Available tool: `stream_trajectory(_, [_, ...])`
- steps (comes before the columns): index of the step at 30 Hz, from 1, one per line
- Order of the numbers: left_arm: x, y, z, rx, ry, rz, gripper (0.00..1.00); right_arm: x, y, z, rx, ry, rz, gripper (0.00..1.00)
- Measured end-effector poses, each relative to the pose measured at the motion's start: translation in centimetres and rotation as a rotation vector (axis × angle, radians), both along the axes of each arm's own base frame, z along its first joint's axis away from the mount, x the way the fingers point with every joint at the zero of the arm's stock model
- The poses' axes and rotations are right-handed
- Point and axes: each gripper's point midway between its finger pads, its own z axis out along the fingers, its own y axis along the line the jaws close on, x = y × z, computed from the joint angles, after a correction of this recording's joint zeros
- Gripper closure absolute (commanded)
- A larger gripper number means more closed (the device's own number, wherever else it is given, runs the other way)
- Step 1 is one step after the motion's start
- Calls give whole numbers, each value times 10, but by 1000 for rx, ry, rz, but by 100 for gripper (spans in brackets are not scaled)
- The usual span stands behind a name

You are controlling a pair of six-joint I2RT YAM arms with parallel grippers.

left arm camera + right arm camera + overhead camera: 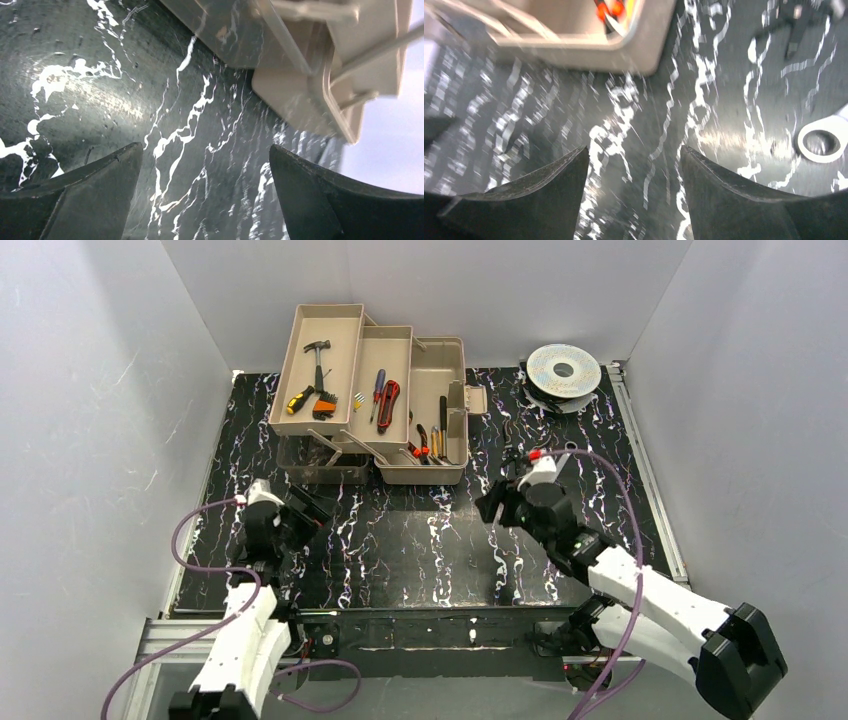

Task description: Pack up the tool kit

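The beige toolbox (420, 473) sits open at the far side of the black marbled surface (400, 550). Its trays (335, 325) are folded out to the left, holding a hammer (319, 365) and screwdrivers (378, 390). The left jaws are released and empty, near the box's front left corner. The right jaws are likewise released and empty, near its front right corner. A silver spool (563, 370) lies far right.
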Motion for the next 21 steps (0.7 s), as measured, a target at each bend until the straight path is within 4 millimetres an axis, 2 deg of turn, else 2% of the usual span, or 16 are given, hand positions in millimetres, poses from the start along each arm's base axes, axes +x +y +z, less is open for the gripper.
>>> stream_trajectory(4, [16,17,-2,-211,17,100,2,25,8,76,100,-85,-39,26])
stream_trajectory(6, [20,22,-1,-285,24,125,2,37,12,106,129,-112,-52,26])
stream_trajectory(8, [22,25,1,-331,26,136,2,50,16,122,129,-102,-65,26])
stream_trajectory(10, [24,30,6,-363,22,149,2,67,23,129,109,-64,-84,26])
stream_trajectory(13, [28,41,19,-375,-7,176,2,92,32,118,49,13,-113,26])
stream_trajectory(17, [33,64,46,-355,-56,237,2,113,37,78,-55,156,-152,29])
stream_trajectory(21, [33,84,61,-325,-74,292,2,125,39,40,-125,266,-169,36])
